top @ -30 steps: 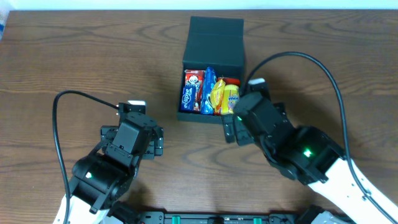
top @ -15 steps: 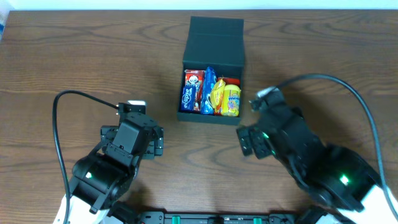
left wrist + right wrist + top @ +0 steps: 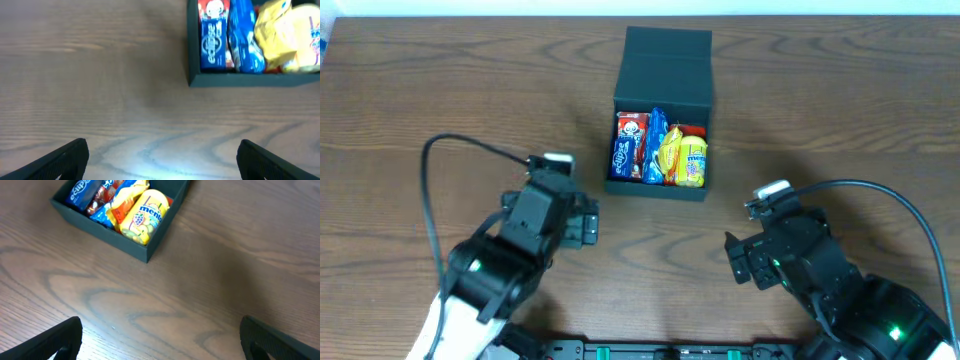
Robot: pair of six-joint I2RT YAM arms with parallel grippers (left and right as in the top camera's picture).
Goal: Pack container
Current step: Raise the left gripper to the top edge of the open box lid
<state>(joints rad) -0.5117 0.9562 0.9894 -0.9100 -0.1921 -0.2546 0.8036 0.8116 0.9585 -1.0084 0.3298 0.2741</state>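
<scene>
Before you lies a dark brown wood-grain table (image 3: 440,100), with the container (image 3: 666,70) resting flat on it close to the far edge. The container's flap lid (image 3: 667,50) is open on the far side, and the table's edge runs just beyond it. Left and right of the container you see bare wood with long, swirling grain. From the left wrist view, a soft patch of glare sits on the wood in front of the container's near wall.

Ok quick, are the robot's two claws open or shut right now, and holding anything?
Left black two-finger gripper: open, holding nothing.
Right black two-finger gripper: open, holding nothing.
</scene>
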